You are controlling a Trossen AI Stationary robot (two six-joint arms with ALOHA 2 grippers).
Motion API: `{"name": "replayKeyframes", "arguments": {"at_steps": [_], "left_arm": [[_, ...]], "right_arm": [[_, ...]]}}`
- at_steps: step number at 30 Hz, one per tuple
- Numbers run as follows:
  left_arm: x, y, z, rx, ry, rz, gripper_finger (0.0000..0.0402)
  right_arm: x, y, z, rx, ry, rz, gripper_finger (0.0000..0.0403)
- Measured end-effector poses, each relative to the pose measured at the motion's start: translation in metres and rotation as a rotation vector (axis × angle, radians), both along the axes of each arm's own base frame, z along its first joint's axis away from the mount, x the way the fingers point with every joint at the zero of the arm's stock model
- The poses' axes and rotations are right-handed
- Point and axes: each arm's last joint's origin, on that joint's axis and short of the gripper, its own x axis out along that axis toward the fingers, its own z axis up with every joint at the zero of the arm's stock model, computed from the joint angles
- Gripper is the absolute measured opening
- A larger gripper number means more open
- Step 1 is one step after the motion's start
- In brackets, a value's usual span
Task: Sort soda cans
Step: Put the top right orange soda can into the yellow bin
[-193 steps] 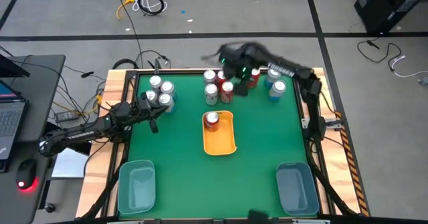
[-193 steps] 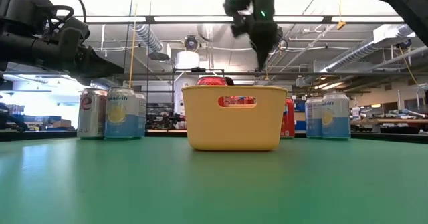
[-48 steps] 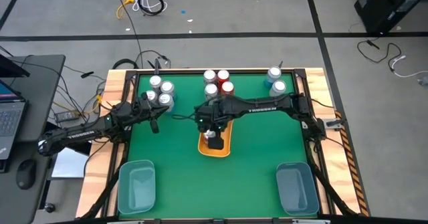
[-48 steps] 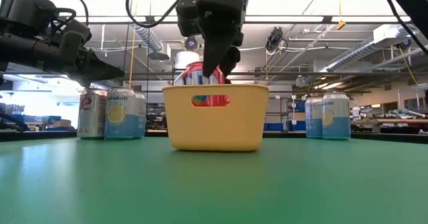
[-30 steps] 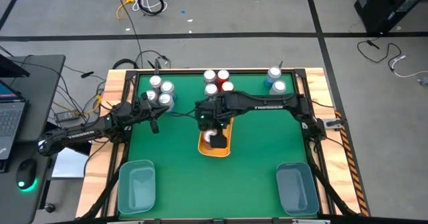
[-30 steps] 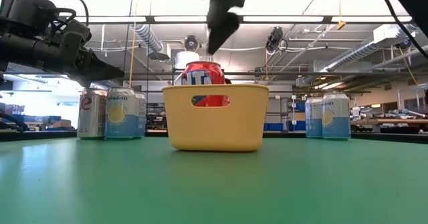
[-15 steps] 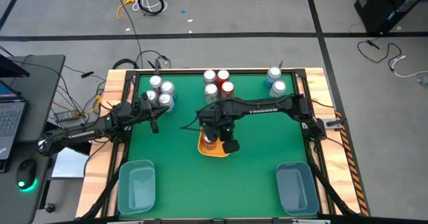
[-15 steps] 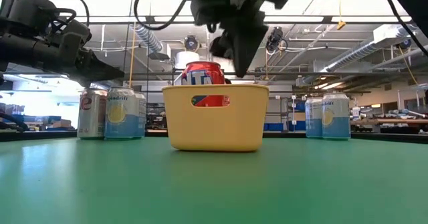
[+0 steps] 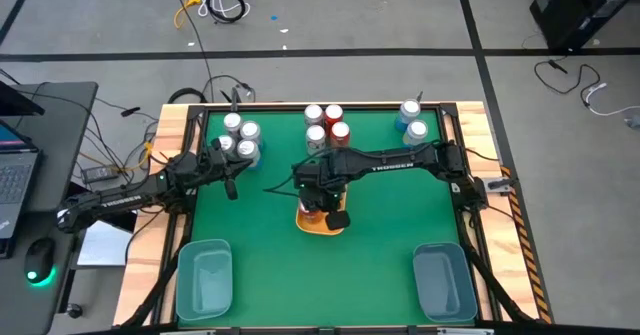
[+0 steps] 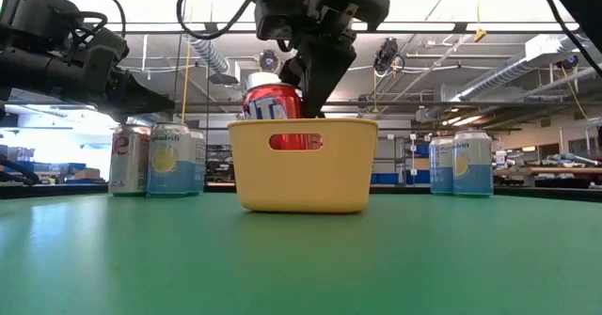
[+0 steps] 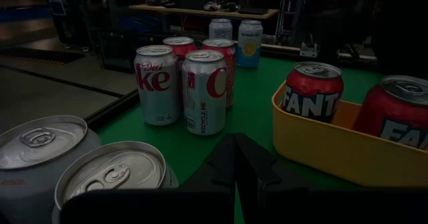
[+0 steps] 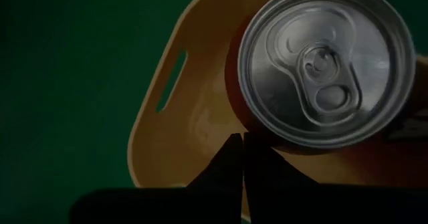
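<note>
Right gripper point(image 10: 315, 103) sits over the yellow bin point(image 9: 322, 222) at frame centre in the high view, pointing down. Its fingers point(image 12: 235, 158) are pressed together with nothing between them; their tips are just beside a red can point(image 12: 326, 67) in the bin, and whether they touch it is unclear. In the low view that red can point(image 10: 274, 114) is tilted, its top well above the bin rim.

The left wrist view shows two red Fanta cans in the yellow bin: one point(image 11: 311, 91) near the corner, a second point(image 11: 398, 112) at the frame's right edge.

Left gripper point(image 9: 231, 175) hovers left of centre in the high view, just below the silver-topped can cluster point(image 9: 241, 140) at upper left of the green surface point(image 9: 380, 235). Fingers point(image 11: 235, 162) closed, holding nothing.

Other cans:
- Upper centre, high view: cluster of four point(image 9: 326, 127), two silver Diet Coke and two red, standing upright on the surface above the bin.
- Upper right: two light blue cans point(image 9: 412, 121).
- Low view: silver and light blue cans at left point(image 10: 155, 159), light blue pair at right point(image 10: 461, 165).

Two translucent blue-grey bins at lower left point(image 9: 204, 280) and lower right point(image 9: 443, 281) of the surface.
</note>
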Motion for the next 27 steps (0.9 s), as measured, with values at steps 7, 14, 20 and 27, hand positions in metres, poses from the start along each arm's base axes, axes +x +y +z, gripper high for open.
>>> {"name": "replayKeyframes", "arguments": {"at_steps": [7, 14, 20, 27], "left_arm": [[0.000, 0.000, 0.000, 0.000, -0.001, 0.000, 0.0007], [0.000, 0.000, 0.000, 0.001, 0.000, 0.000, 0.0007], [0.000, 0.000, 0.000, 0.001, -0.001, 0.000, 0.0007], [0.000, 0.000, 0.000, 0.002, -0.001, 0.000, 0.0007]], "right_arm": [[-0.011, -0.001, -0.002, -0.001, 0.121, -0.012, 0.0001], [-0.013, -0.001, -0.031, -0.006, 0.123, -0.022, 0.0000], [-0.038, -0.002, -0.028, 0.005, 0.043, -0.075, 0.0000], [-0.076, -0.001, -0.015, -0.029, -0.168, -0.233, 0.0000]]}}
